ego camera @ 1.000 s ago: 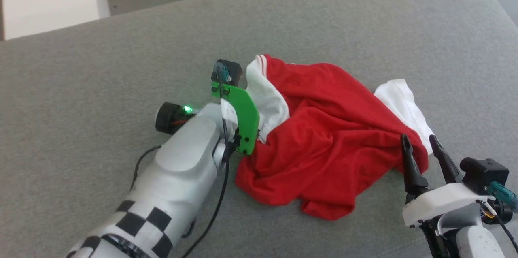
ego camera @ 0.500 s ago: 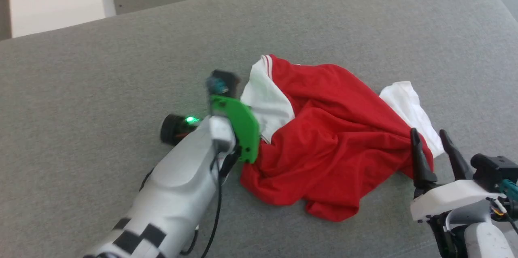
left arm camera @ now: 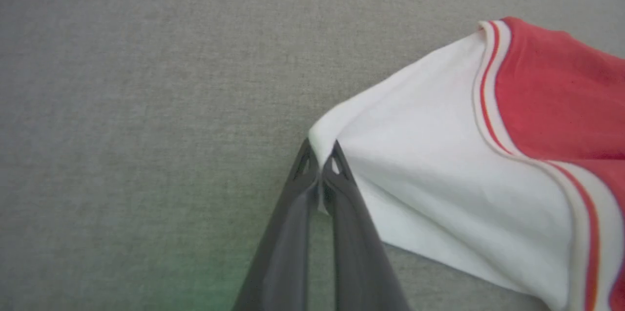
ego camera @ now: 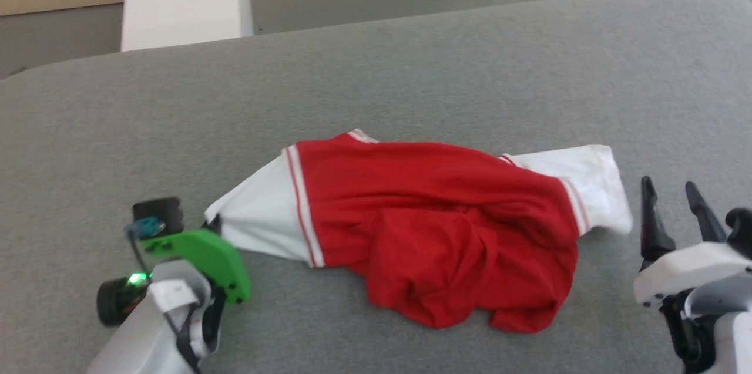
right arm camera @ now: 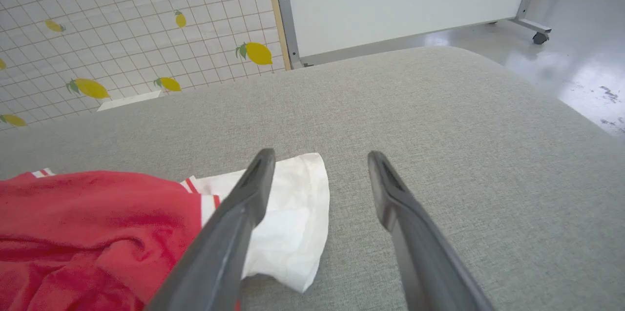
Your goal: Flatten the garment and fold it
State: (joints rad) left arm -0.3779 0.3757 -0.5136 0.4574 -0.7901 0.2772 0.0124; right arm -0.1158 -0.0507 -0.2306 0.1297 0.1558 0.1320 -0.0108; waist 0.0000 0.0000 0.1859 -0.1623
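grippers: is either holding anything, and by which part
The left gripper pinches the garment by the edge of its white sleeve; the right gripper is open, empty.

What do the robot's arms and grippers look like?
The left arm is pale grey-white, with a bright green bracket, black camera block, glowing green light and black cable. The right arm is white too. The left gripper and right gripper each have two long, dark, tapering fingers.
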